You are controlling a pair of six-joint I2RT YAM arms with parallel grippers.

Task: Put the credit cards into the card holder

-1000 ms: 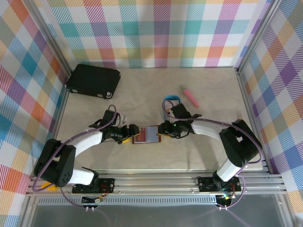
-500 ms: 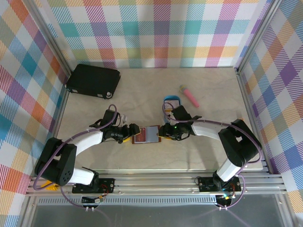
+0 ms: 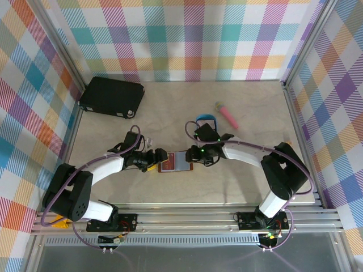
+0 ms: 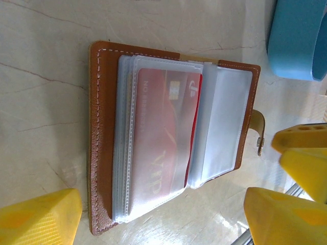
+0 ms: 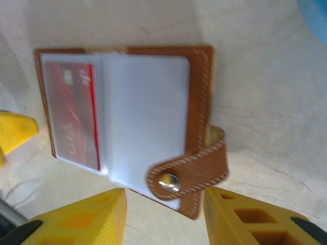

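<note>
- While both arms are reaching inward from either side, the holder point(image 3: 176, 161) is lying open on the table point(image 3: 170, 124), about midway across and toward the near edge, between the two grippers.
- The left gripper point(image 3: 160, 160) is sitting just left of the holder. Its yellow fingers point(image 4: 38, 217) are standing wide apart and gripping nothing, with the holder's brown edge lying just ahead of them.
- The right gripper point(image 3: 191, 157) is sitting at the holder's right edge. Its fingers point(image 5: 76, 219) are standing apart, and a corner of the holder is reaching into the gap between them. I cannot tell whether they are touching the leather.
- A red card point(image 4: 163, 138) marked VIP is sitting inside a clear sleeve on the holder's left half, and paler empty-looking sleeves are covering the right half.
- The snap tab point(image 5: 189, 171) is curling back over the right-hand sleeves, its metal stud facing up.
- A blue tray point(image 3: 206, 119) is sitting just beyond the right gripper on the far side, and a pink stick point(image 3: 227, 114) is lying near it to the right.
- A black case point(image 3: 112, 96) is lying in the far left corner, well apart from everything else.
</note>
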